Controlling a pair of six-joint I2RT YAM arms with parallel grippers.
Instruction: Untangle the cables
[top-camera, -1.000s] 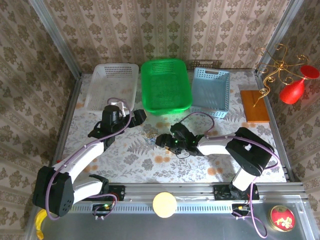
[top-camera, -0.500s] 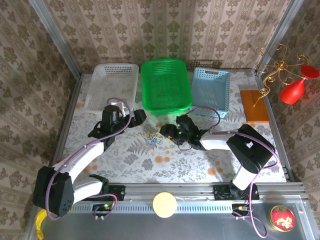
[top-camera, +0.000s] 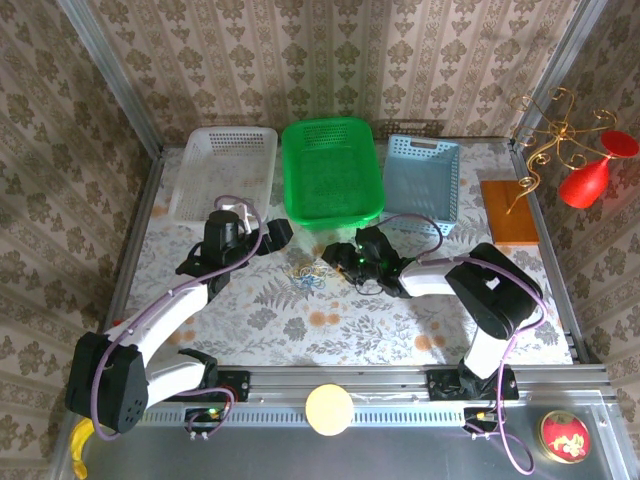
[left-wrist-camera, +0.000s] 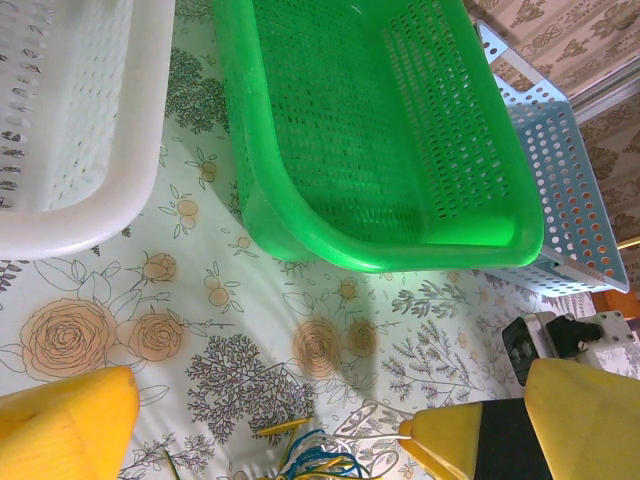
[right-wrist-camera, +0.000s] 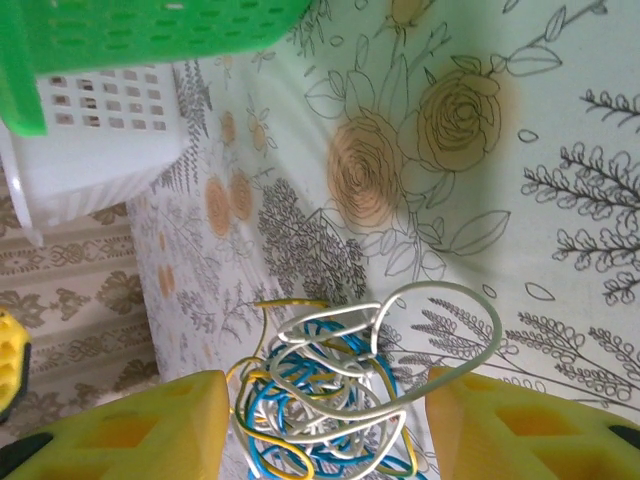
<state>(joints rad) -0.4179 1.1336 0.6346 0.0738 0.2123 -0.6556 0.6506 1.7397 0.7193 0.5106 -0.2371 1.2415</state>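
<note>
Right gripper (right-wrist-camera: 328, 385) partly open, cables (right-wrist-camera: 300, 430) tangled in front of my fingers, nothing clamped. Left gripper (left-wrist-camera: 265, 410) open, empty, just near of green basket (left-wrist-camera: 300, 220).

Top camera looks down from above and behind; both close wrist cameras share the cables (right-wrist-camera: 320, 390) in front of the right pincer (right-wrist-camera: 325, 425).

Cables (right-wrist-camera: 320, 400) are showing blue, white and yellow strands. Green basket (top-camera: 292, 175), white basket (top-camera: 225, 132) and light-blue basket (top-camera: 425, 141) are all showing perforated grids. Tablecloth (top-camera: 300, 332) is showing pale mint with line-drawn leaves and orange roses. Wallpaper (top-camera: 330, 50) is showing beige damask. Left gripper (left-wrist-camera: 268, 412) and right gripper (right-wrist-camera: 328, 422) are showing yellow fingers.
</note>
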